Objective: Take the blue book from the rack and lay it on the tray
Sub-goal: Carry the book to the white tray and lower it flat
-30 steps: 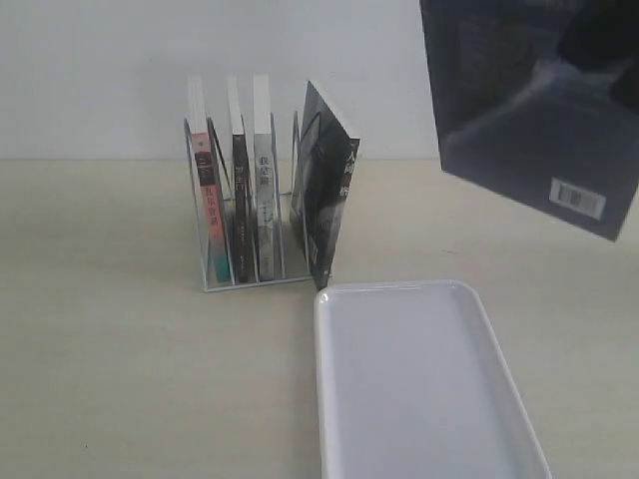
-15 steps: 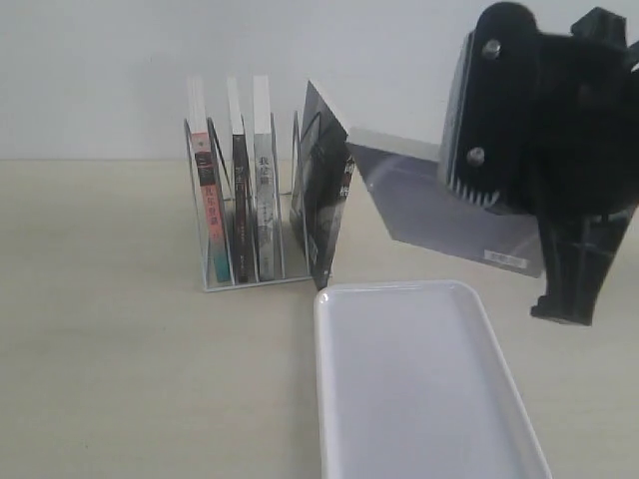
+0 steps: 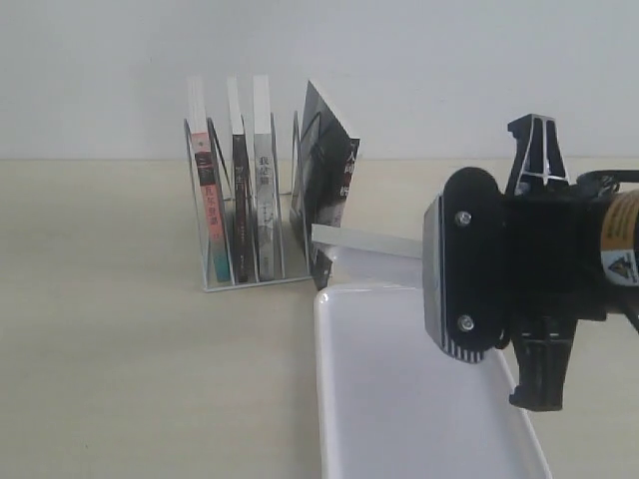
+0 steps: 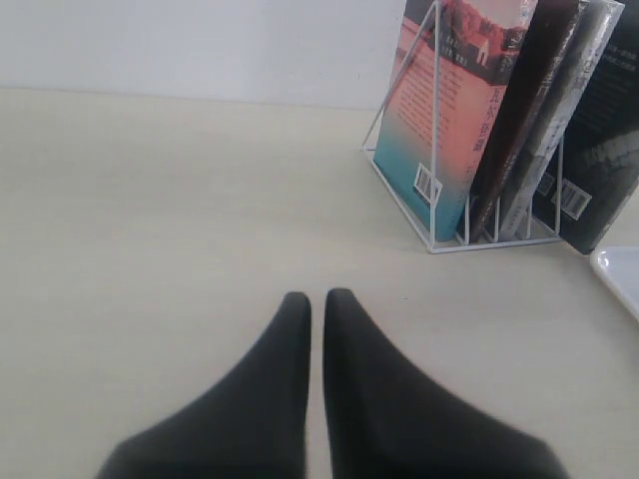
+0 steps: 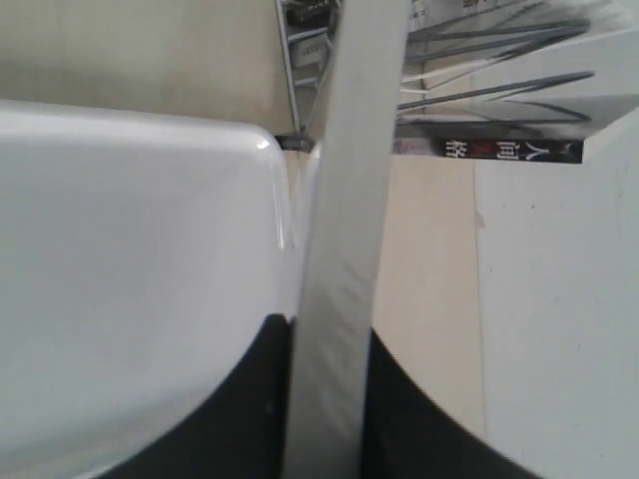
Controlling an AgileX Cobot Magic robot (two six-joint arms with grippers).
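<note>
My right gripper (image 5: 327, 334) is shut on the blue book (image 5: 349, 200), which shows only its pale page edge between the two black fingers. In the exterior view the book (image 3: 364, 241) lies nearly level, just above the far end of the white tray (image 3: 399, 399). Its far corner is close to the black book (image 3: 324, 190). The right gripper's near finger shows there at the book's edge. The wire rack (image 3: 245, 279) stands left of the tray with three books in its slots. My left gripper (image 4: 317, 296) is shut and empty, low over the bare table.
The black book (image 5: 499, 150) leans on the rack's right side, touching the tray's far-left corner (image 5: 265, 145). A pink-and-teal book (image 4: 429, 120) fills the rack's (image 4: 439, 239) outer slot. The tray corner (image 4: 621, 274) shows in the left wrist view. A pale wall runs behind the table.
The right arm has come down from the upper right with the book. The book has turned from a steep tilt to nearly flat over the tray's far end. The left gripper is unchanged.
</note>
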